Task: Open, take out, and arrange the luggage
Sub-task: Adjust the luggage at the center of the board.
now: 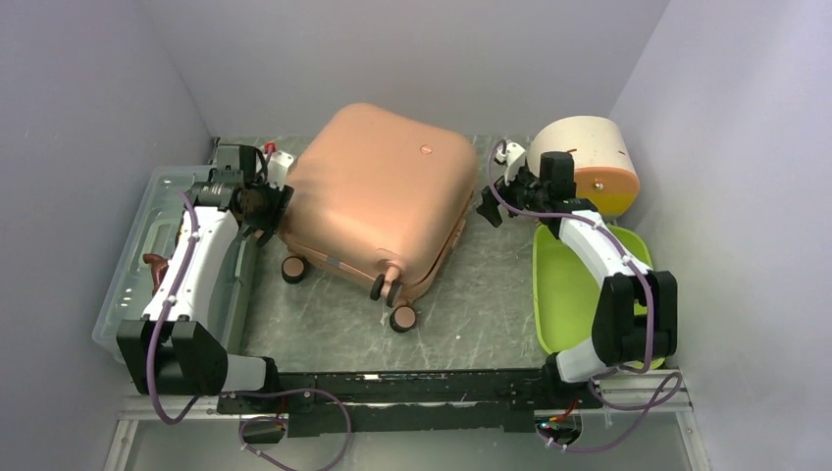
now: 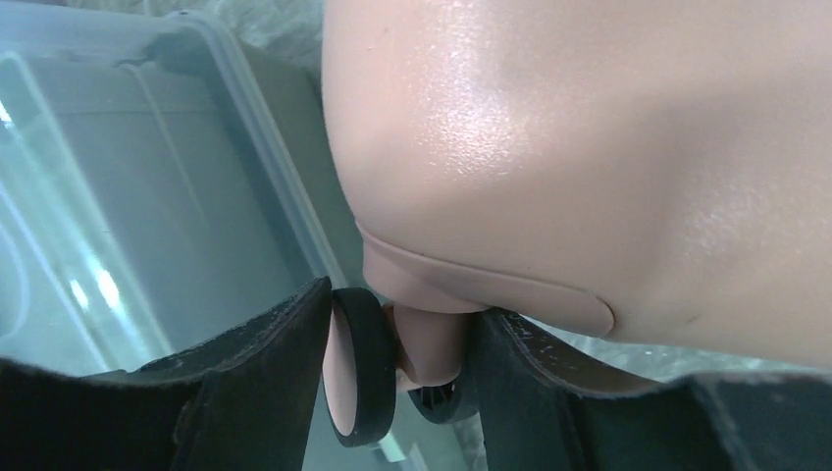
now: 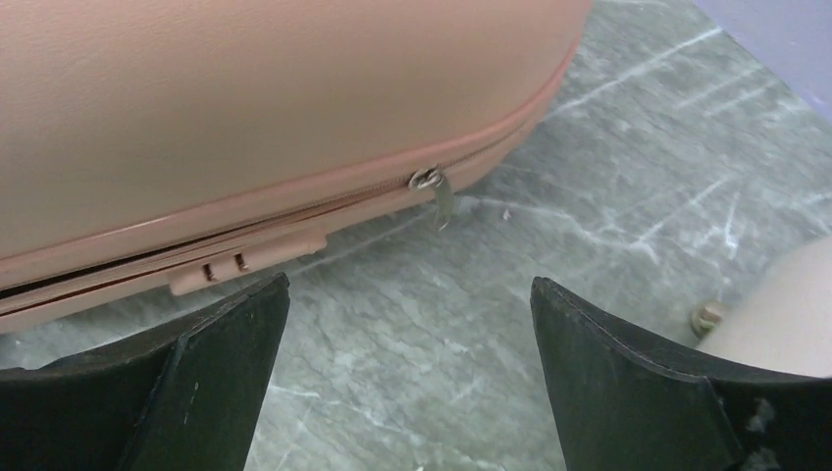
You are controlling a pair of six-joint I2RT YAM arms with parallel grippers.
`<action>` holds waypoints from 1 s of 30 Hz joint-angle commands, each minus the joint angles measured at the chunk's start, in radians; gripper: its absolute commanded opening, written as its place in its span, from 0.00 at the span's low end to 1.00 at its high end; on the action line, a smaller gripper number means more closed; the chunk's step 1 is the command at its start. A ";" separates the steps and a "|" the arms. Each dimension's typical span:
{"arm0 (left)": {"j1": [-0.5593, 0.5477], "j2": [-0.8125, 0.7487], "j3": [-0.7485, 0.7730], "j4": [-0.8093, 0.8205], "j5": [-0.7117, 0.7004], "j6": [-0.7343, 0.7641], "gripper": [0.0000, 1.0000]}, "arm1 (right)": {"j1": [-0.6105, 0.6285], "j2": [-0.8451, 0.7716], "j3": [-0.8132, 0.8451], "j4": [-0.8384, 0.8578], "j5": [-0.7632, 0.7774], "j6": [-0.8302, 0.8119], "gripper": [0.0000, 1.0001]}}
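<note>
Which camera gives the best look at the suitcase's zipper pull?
The right wrist view: the zipper pull hangs close and sharp from the luggage seam. The top view is too distant to show it; the left wrist view shows only a wheel and shell.

The top view looks steeply down from above the near edge of the bench (image 1: pixel 471 324), covering every edge. The left wrist view sits tight against a wheel (image 2: pixel 359 368) of the luggage (image 1: pixel 378 186) by the left edge. The right wrist view, low, faces its zipper pull (image 3: pixel 442 201) from the far right corner. All share the luggage
</note>
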 commanded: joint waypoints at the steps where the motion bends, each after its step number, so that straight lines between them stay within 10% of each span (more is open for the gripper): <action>1: 0.028 0.092 0.096 0.130 -0.207 0.022 0.60 | -0.002 0.077 0.098 0.081 -0.112 0.004 0.94; 18: 0.028 0.104 0.242 -0.006 0.261 0.021 0.99 | 0.009 0.228 0.097 0.005 -0.187 -0.121 0.78; 30: 0.028 -0.036 0.211 -0.125 0.495 0.048 0.99 | 0.013 0.332 0.182 -0.021 -0.237 -0.135 0.53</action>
